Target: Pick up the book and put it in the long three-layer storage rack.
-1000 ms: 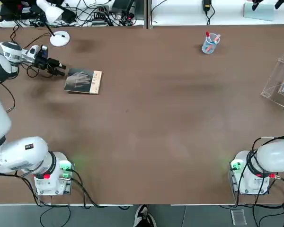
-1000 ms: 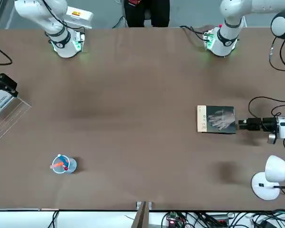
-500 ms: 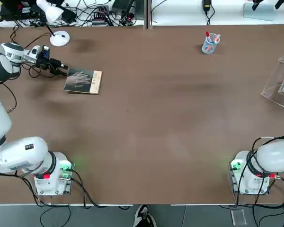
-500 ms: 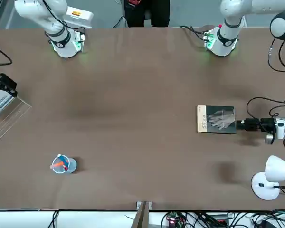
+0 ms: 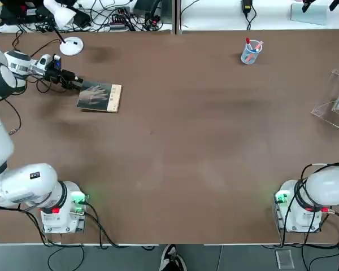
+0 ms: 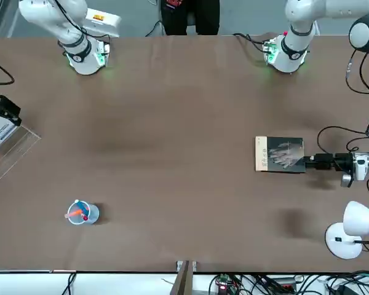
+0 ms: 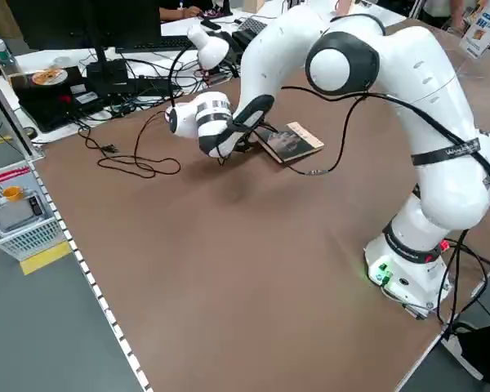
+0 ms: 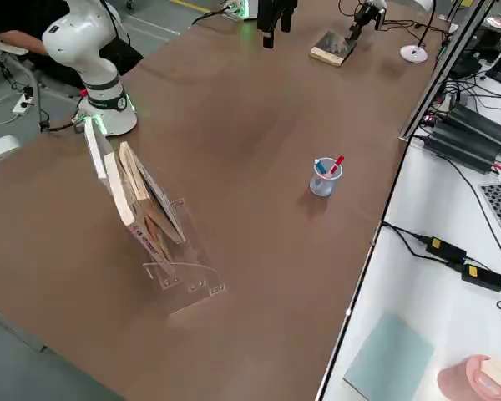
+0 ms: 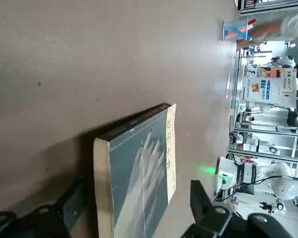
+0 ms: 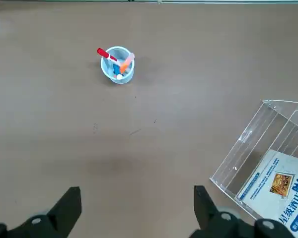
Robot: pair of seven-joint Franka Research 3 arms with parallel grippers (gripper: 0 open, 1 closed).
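The book (image 5: pixel 99 97) lies flat at the table's far left, dark grey cover up and tan strip toward the middle. My left gripper (image 5: pixel 78 84) is low at the book's outer edge and stands open. In the left wrist view the book (image 9: pixel 139 178) lies between the two fingers (image 9: pixel 73 206), with a gap on one side. The long three-layer storage rack (image 5: pixel 333 93) of clear acrylic stands at the far right edge and holds a few leaning booklets (image 8: pixel 138 205). My right gripper (image 10: pixel 136 206) hangs open high above the table, with nothing in it.
A clear cup of pens (image 5: pixel 251 52) stands at the back, right of centre. A white desk lamp (image 5: pixel 63 20) with a round base (image 5: pixel 72 46) and loose cables (image 5: pixel 31 79) crowd the back left corner near the left gripper.
My left gripper has slid toward the book, and its fingers now reach around the book's outer edge. The book and the right arm have not moved.
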